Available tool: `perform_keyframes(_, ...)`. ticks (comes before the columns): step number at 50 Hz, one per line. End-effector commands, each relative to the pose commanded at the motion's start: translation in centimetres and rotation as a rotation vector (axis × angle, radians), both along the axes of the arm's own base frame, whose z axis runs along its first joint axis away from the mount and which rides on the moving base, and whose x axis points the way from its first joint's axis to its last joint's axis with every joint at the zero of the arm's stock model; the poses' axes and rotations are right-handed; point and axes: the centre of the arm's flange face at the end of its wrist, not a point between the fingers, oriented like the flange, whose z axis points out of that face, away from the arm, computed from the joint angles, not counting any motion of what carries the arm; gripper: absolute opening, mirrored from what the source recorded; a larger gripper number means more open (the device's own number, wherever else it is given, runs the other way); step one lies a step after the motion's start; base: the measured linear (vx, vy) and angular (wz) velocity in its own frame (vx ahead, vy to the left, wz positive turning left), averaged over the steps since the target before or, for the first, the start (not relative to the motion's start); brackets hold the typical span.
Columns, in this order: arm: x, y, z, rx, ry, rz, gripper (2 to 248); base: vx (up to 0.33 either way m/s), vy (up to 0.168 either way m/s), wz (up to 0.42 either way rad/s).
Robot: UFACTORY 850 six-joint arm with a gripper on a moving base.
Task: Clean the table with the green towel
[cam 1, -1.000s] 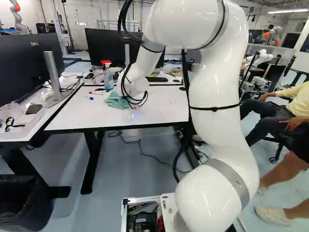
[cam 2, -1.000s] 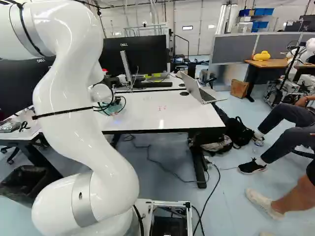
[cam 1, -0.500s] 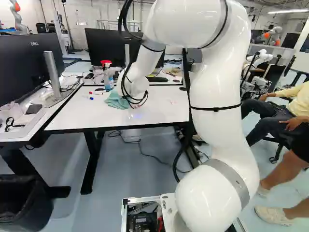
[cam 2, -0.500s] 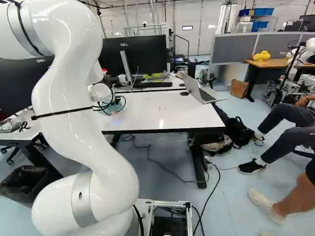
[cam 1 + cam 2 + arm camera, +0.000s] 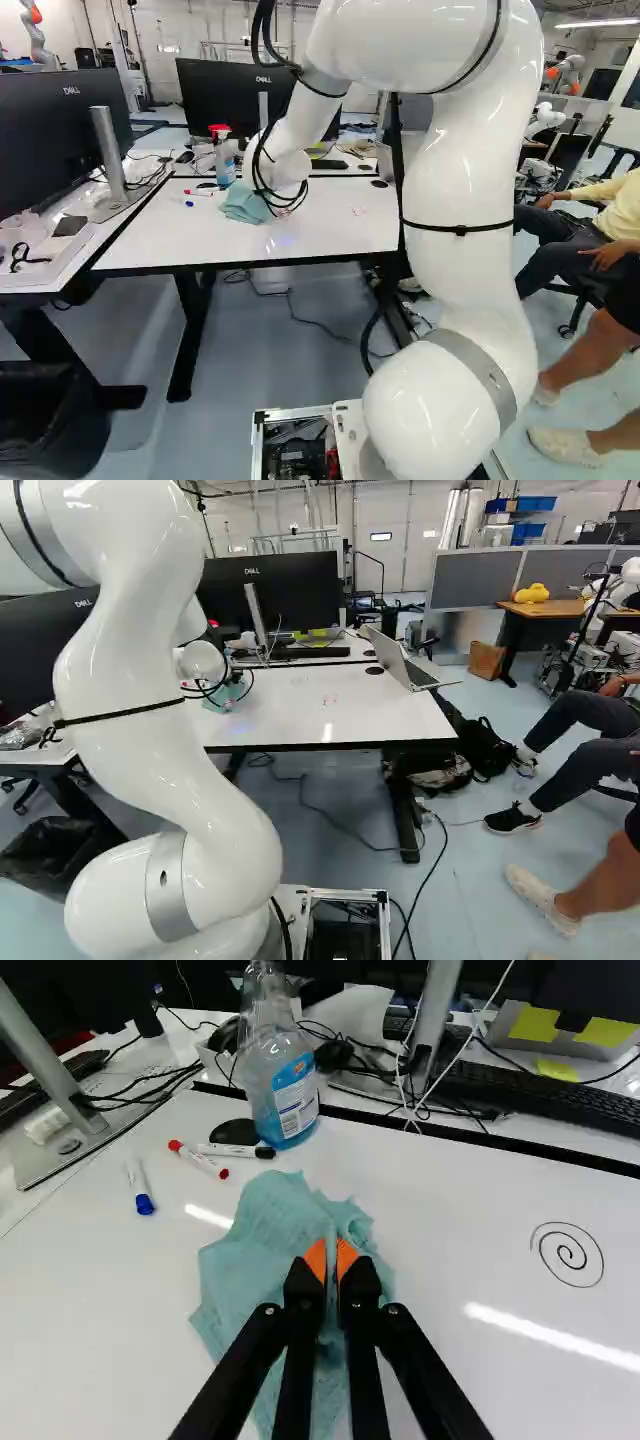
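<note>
Arm (image 5: 455,190) shifted rightward in left base view, leftward in right base view. Gripper (image 5: 270,207) pinches fold of green towel (image 5: 260,1260) between orange pads (image 5: 316,1260); towel lies bunched on white table (image 5: 480,1250), near spray bottle (image 5: 288,1100).

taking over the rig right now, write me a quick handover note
Gripper: shut on a fold of the green towel, the rest bunched on the white table.
Nearby: spray bottle upright beyond the towel; red, black and blue markers lie on the table.
Done: towel gripped; whether any wiping has happened, I can't tell.
Left: the drawn spiral is unwiped. Probably sweep the towel over it, away from bottle and markers.
</note>
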Motion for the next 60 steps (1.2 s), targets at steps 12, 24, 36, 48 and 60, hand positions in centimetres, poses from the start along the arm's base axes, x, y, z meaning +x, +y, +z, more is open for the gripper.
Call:
perform_keyframes(12, 0.2, -0.4, 1.4, 0.010, -0.023, -0.007, 33, 0.000, 0.000, 0.000)
perform_keyframes(24, 0.5, -1.6, 2.8, 0.018, -0.045, -0.028, 33, 0.000, 0.000, 0.000)
perform_keyframes(36, 1.2, -3.4, 4.2, 0.027, -0.069, -0.061, 33, 0.000, 0.000, 0.000)
perform_keyframes(48, 2.1, -5.3, 5.5, 0.034, -0.094, -0.097, 33, 0.000, 0.000, 0.000)
perform_keyframes(60, 3.1, -7.1, 6.3, 0.038, -0.110, -0.132, 33, 0.000, 0.000, 0.000)
